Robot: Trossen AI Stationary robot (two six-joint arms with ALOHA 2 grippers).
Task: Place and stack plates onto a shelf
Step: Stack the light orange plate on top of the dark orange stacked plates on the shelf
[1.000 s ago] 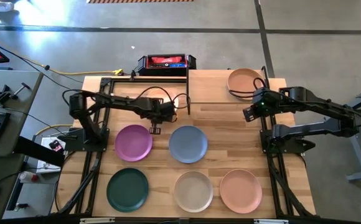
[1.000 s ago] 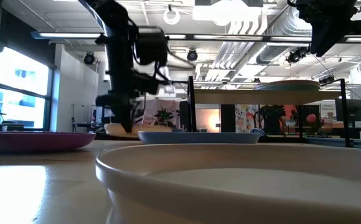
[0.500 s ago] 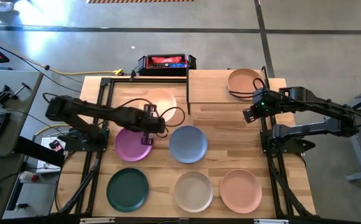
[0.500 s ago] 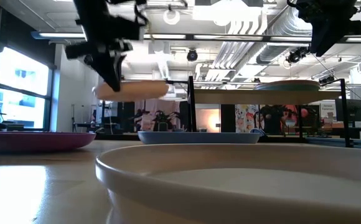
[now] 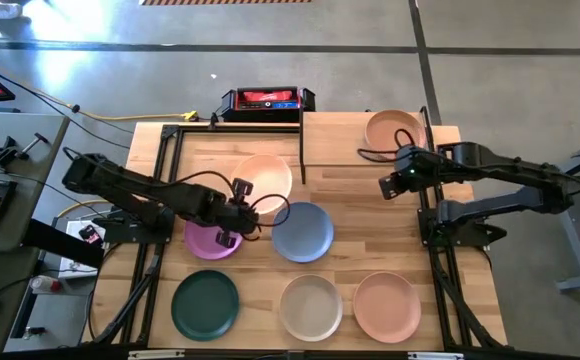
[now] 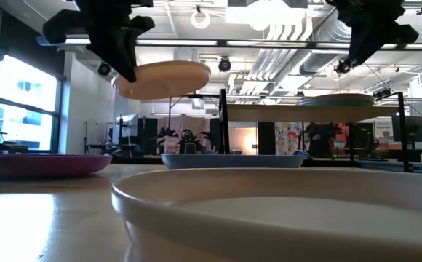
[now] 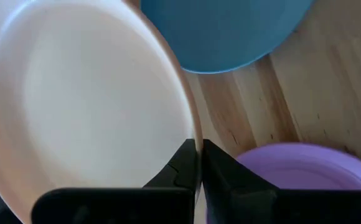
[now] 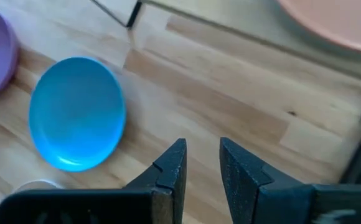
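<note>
Held plate: a round, matte, pale pink plate (image 5: 263, 176) with a shallow raised rim, lifted clear of the tabletop; in the low view (image 6: 161, 78) it hangs tilted, at about the height of the shelf board.
Left gripper: (image 5: 238, 200) its two dark fingers are pinched together on the pink plate's rim, seen in the left wrist view (image 7: 193, 163).
Shelf: a raised rectangular light-wood board (image 5: 335, 135) on thin black legs, at the table's far side right of centre.
Plates on shelf: a peach-brown plate (image 5: 393, 129) sits at the shelf's right end; the low view suggests a short stack there (image 6: 340, 100), though how many plates it holds is hard to tell.
Plates on table: purple (image 5: 208, 240), partly under the left arm; blue (image 5: 302, 231) just beside it; dark green (image 5: 205, 304), cream (image 5: 310, 306) and peach (image 5: 387, 305) in the near row. All are smooth, round and flat-bottomed.
Right gripper: (image 5: 388, 185) hovers above bare wood in front of the shelf, fingers slightly apart and holding nothing (image 8: 200, 165).
Tabletop: pale planked wood (image 5: 360, 230) with visible grain.
Beyond the table: a black and red box (image 5: 266, 102) on the floor behind the far edge.
</note>
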